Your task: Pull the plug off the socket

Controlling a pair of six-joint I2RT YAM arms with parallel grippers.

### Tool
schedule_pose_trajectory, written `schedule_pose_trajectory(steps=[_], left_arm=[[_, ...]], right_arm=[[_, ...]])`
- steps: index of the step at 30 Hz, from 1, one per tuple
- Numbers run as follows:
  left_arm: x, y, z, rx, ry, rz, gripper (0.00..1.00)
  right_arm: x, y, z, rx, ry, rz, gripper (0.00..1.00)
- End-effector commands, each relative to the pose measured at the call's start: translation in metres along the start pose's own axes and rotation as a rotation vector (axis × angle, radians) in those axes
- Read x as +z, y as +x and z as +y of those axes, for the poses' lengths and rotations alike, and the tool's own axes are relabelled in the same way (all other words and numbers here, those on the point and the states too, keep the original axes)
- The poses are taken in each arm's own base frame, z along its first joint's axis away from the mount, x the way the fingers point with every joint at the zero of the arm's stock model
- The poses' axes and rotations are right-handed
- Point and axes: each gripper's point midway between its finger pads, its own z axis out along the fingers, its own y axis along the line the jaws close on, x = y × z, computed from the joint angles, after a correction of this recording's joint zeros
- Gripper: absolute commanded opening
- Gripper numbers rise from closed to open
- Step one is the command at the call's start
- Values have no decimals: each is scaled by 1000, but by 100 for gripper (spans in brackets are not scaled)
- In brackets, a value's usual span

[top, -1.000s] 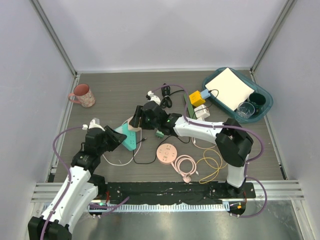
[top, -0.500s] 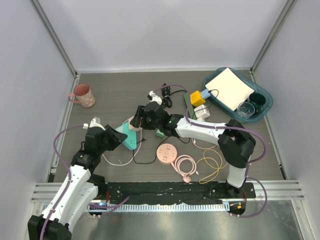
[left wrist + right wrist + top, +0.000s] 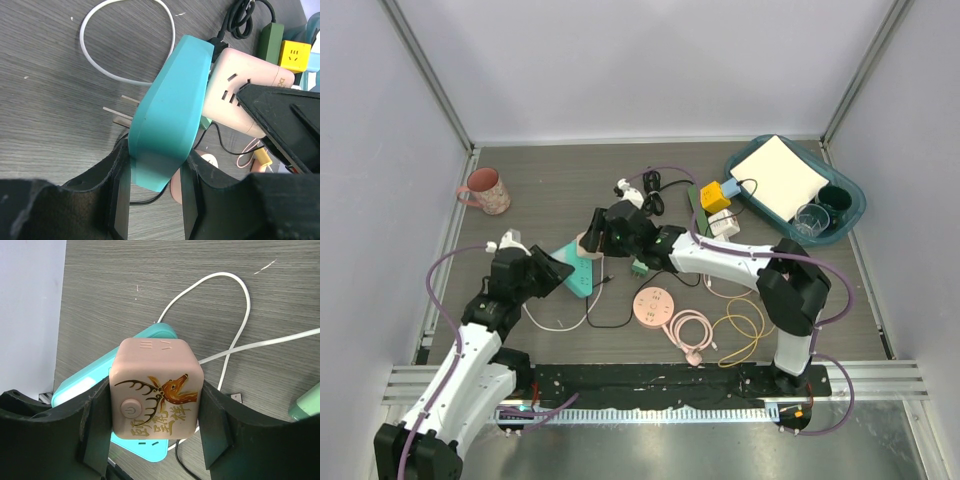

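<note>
- Right wrist view: the pink cube plug sits against the teal socket block, in the desk's left half, about midway between the far and near edges.
- Both claws have a hold: the right gripper is clamped on the cube's sides, and the left gripper is clamped on the teal block.
- I judge it best to draw the cube straight off the block's face while the left arm braces, with no twisting.

Joint between pink plug and teal socket strip, out of sight
</note>
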Motion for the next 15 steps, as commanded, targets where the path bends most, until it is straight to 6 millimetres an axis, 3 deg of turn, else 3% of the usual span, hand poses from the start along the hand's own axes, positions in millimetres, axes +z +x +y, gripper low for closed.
schedule_pose_trajectory(steps=[1, 3, 5, 10, 12, 15], left_arm=[[4, -19, 73, -32, -328, -149, 0], [4, -20, 70, -39, -313, -152, 0], [3, -21, 65, -42, -295, -151, 0], [0, -20, 65, -53, -293, -152, 0], [-1, -19, 64, -64, -280, -155, 0], [0, -18, 62, -74, -267, -158, 0]], right_arm=[[-58, -2, 121, -11, -367, -19, 1], [-59, 8, 131, -4, -408, -14, 1], [-59, 13, 130, 27, -436, -7, 1], [-67, -16, 114, 75, -430, -63, 1], [-81, -26, 116, 79, -469, -72, 1], [-85, -33, 108, 59, -458, -73, 1]])
